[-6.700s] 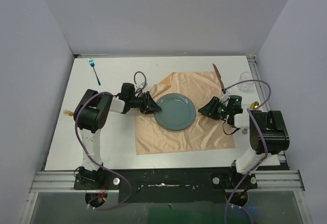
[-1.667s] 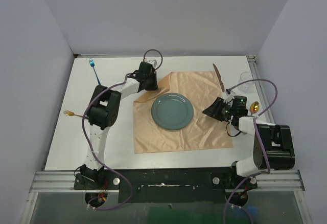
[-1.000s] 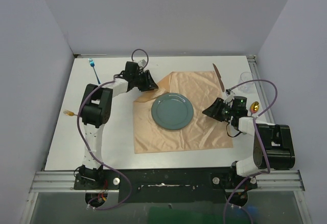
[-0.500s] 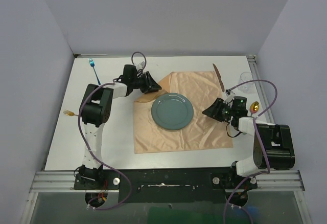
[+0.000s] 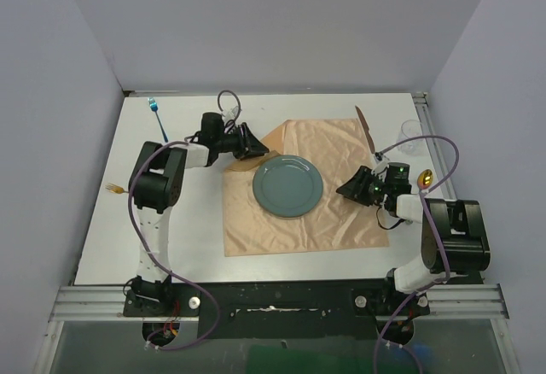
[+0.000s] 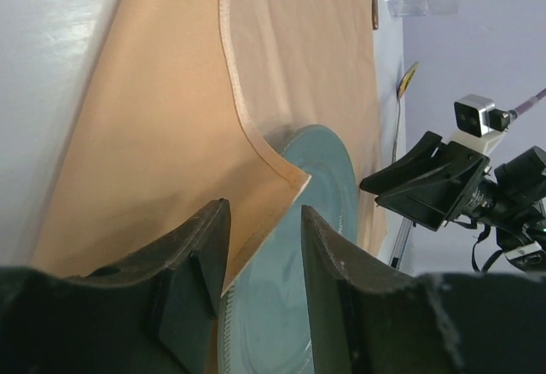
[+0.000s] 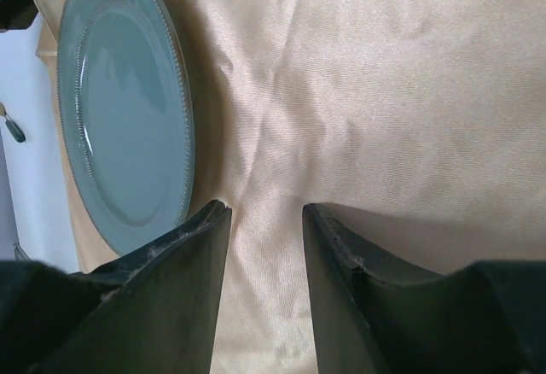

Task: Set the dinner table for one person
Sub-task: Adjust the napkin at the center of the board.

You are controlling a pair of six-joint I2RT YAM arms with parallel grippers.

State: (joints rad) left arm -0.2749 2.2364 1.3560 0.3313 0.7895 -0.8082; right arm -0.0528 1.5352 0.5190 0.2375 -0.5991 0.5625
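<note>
On the white dinner table (image 5: 188, 237) lies a peach cloth (image 5: 341, 220) with a teal plate (image 5: 287, 186) on it. The cloth's far left corner (image 6: 286, 173) is folded over toward the plate (image 6: 328, 165). My left gripper (image 5: 254, 145) hovers low at that folded corner, open, with the cloth edge and the plate rim showing between its fingers (image 6: 264, 212). Just right of the plate (image 7: 119, 109) my right gripper (image 5: 343, 190) is open low over the cloth (image 7: 384, 92); a soft crease runs between its fingers (image 7: 266, 212).
A blue-ended fork (image 5: 156, 113) lies at the far left and a gold fork (image 5: 113, 189) at the left edge. A brown knife (image 5: 365, 126), a clear glass (image 5: 411, 131) and a gold spoon (image 5: 424, 178) are on the right side.
My left gripper has slid a little toward the plate along the folded cloth corner. The right gripper has edged slightly left; the plate and cloth body stay put.
</note>
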